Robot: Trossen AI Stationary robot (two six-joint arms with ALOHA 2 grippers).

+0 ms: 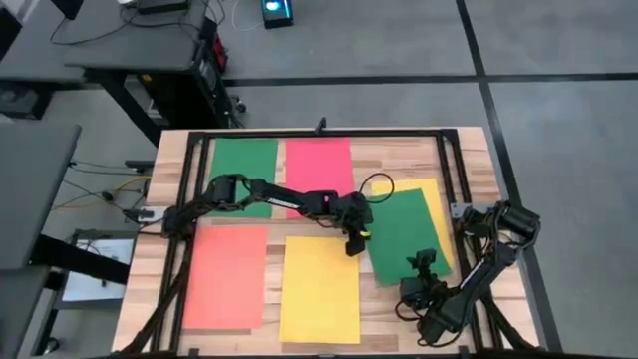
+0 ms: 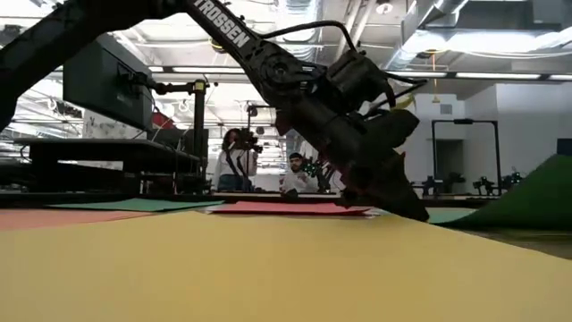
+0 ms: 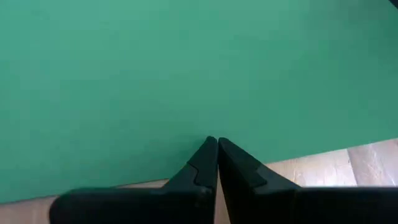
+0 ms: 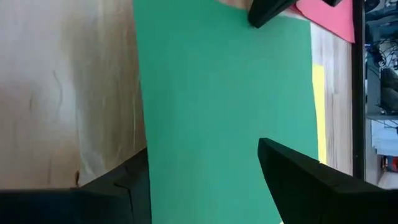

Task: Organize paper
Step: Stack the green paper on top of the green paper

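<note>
Six sheets of paper lie on the wooden table. A green sheet (image 1: 244, 165) and a pink-red one (image 1: 319, 165) are at the far side. An orange one (image 1: 227, 276) and a yellow one (image 1: 319, 289) are at the near side. At the right, a tilted green sheet (image 1: 404, 237) overlaps a yellow one (image 1: 435, 191), and in the low view its right part (image 2: 536, 192) curves up off the table. My left gripper (image 1: 355, 245) is shut at this sheet's left edge. My right gripper (image 1: 424, 263) stands open at its near edge (image 4: 205, 186); whether it touches I cannot tell. My left gripper's shut fingertips (image 3: 209, 149) meet the tilted green sheet at its left edge (image 3: 186, 144). They slant down from the table's left (image 2: 407, 207). I cannot tell whether they pinch the edge or only press on it. The edge lies flat on the wood there.
A black frame (image 1: 329, 133) runs around the table top. Bare wood (image 1: 394, 165) shows between the pink-red sheet and the right-hand sheets. Both arm bases stand at the table's sides. People sit in the room beyond the far edge (image 2: 290, 174).
</note>
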